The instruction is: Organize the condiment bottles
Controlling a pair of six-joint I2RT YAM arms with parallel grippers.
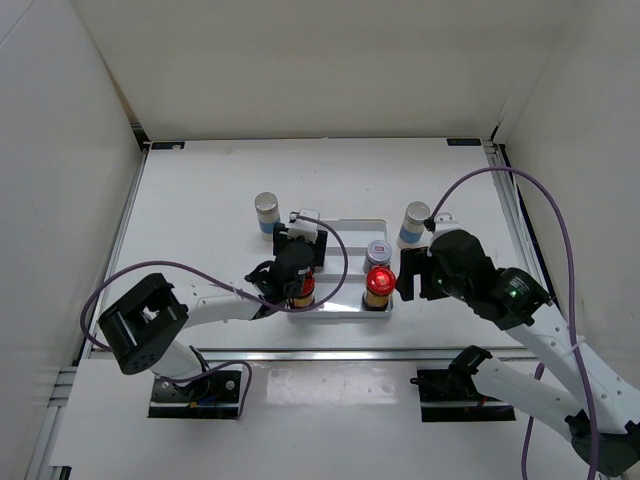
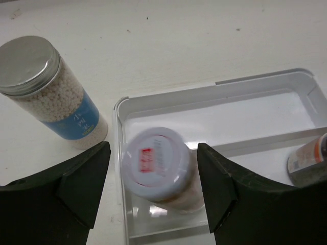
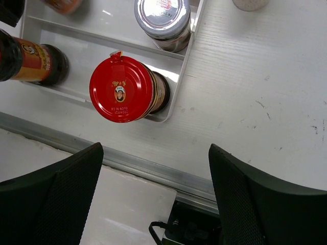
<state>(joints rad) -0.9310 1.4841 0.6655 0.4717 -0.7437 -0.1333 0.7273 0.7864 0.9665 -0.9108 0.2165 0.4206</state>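
The white tray [image 1: 345, 228] holds a red-capped amber jar [image 1: 379, 285] at its front right and a short silver-lidded jar [image 1: 377, 252] behind it. The second amber jar [image 1: 303, 290] stands at the front left, its cap partly hidden under my left gripper [image 1: 298, 262]. In the left wrist view that gripper [image 2: 153, 189] is open around the other short labelled-lid jar [image 2: 156, 163], which is blurred and tilted in the tray's left end [image 2: 120, 127]. One tall blue-labelled jar [image 1: 266, 213] stands left of the tray, one [image 1: 413, 222] right of it. My right gripper [image 1: 408, 275] is open and empty beside the tray.
The right wrist view shows the red cap [image 3: 121, 88], the silver lid [image 3: 162, 18], the tray's corner [image 3: 171, 109] and the table's metal front rail [image 3: 153, 168]. White walls enclose the table on three sides.
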